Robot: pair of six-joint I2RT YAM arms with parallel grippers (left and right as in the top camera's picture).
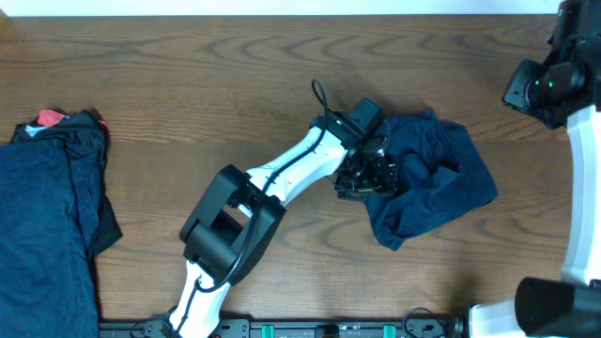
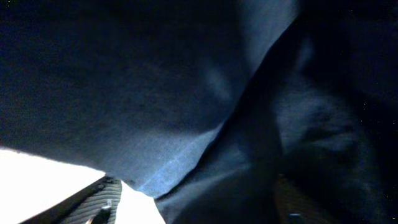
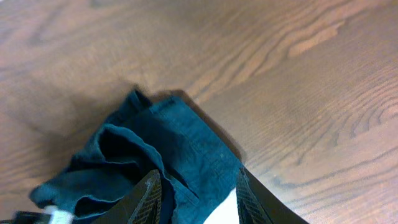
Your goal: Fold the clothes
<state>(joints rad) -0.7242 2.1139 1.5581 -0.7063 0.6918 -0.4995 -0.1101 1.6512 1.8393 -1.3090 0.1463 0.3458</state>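
Note:
A crumpled navy garment [image 1: 432,183] lies right of the table's middle. My left gripper [image 1: 369,175] is pressed into its left edge. In the left wrist view dark blue cloth [image 2: 155,93] fills almost everything. The jaws stand wide apart, folds of it hang between them, and only the left finger [image 2: 99,200] shows clearly. My right gripper [image 3: 198,177] is open and empty, well above the same garment [image 3: 161,155], near the table's far right corner. A stack of navy clothes [image 1: 47,225] with a red piece [image 1: 50,118] on top lies at the left edge.
The left arm [image 1: 282,174] stretches diagonally from the front edge to the garment. The right arm's links [image 1: 582,169] run along the right edge. Bare wooden tabletop [image 1: 188,84] lies between the stack and the garment.

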